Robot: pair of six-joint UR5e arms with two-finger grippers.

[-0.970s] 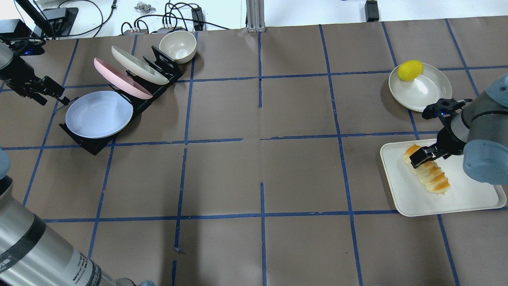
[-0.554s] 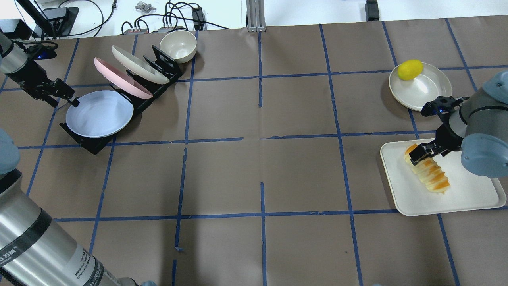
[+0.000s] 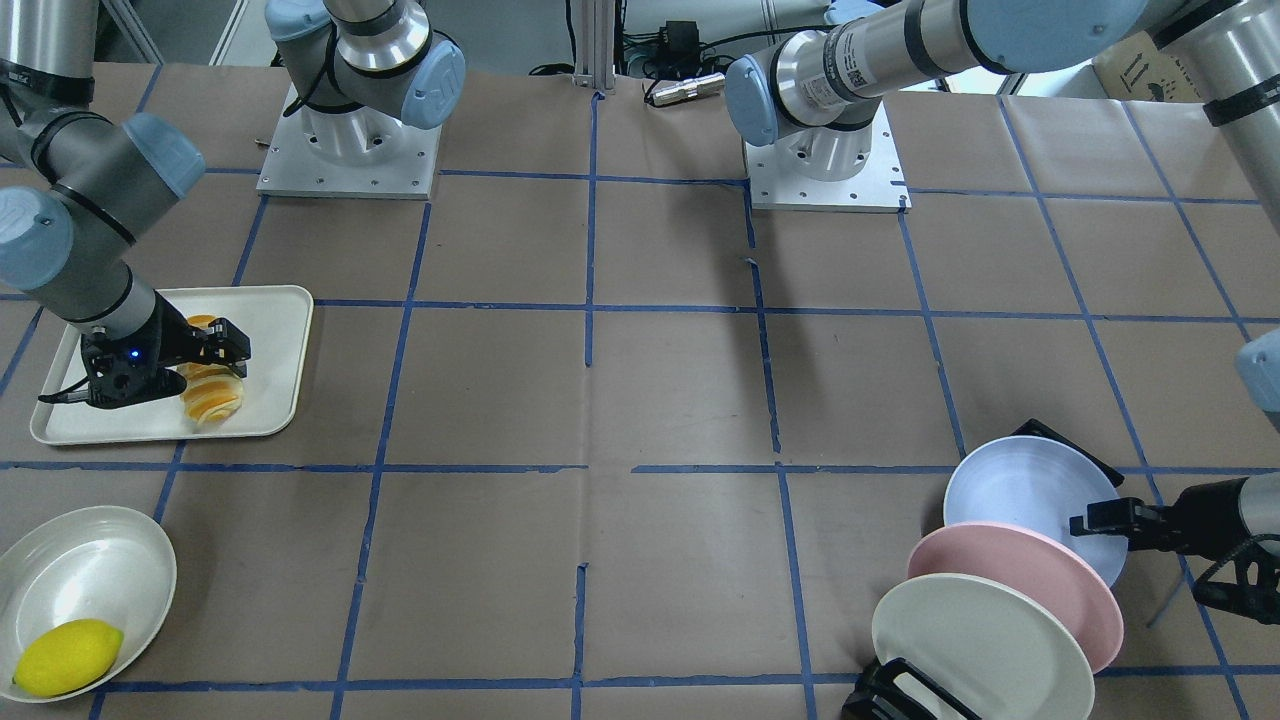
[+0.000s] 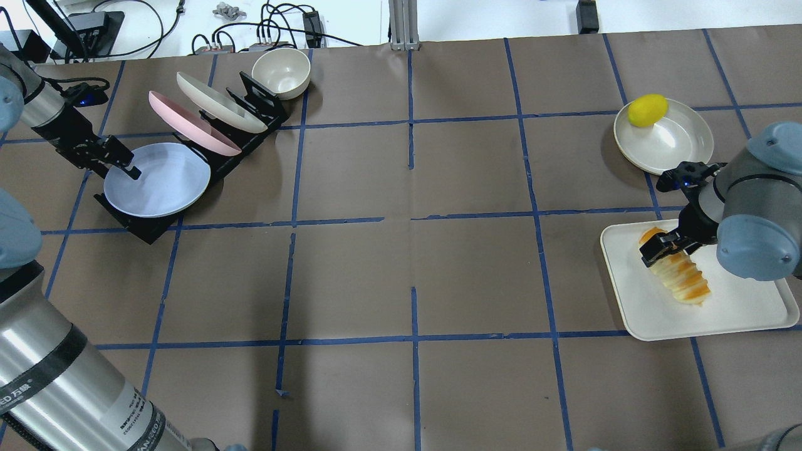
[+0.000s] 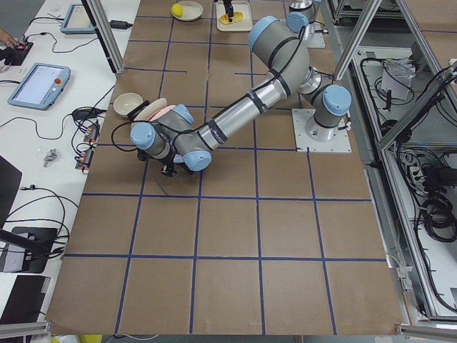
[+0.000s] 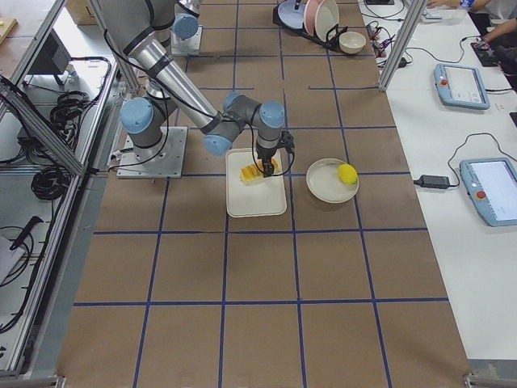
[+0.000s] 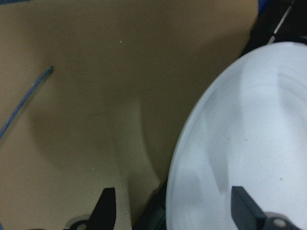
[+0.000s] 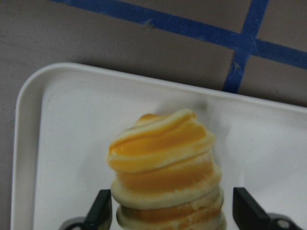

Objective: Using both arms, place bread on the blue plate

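Observation:
The striped orange and cream bread [image 4: 680, 275] lies on a white tray [image 4: 739, 307] at the right. My right gripper [image 4: 658, 250] is open and low over the bread's far end. In the right wrist view its fingers [image 8: 100, 208] stand on both sides of the bread [image 8: 165, 177] with a small gap. The pale blue plate [image 4: 160, 181] leans at the front of a black rack [image 4: 150, 228] at the left. My left gripper [image 4: 122, 164] is open at the plate's left rim. In the left wrist view its fingers [image 7: 108, 206] stand astride the plate's rim [image 7: 192, 143].
A pink plate [image 4: 188, 122] and a cream plate [image 4: 216, 100] stand in the rack behind the blue one. A cream bowl [image 4: 281, 72] sits beyond the rack. A yellow lemon [image 4: 647, 109] lies in a cream dish [image 4: 677, 144] beyond the tray.
My left gripper has moved right, from beside the rack to the blue plate's left rim. My right gripper has shifted slightly over the bread's end and stays open.

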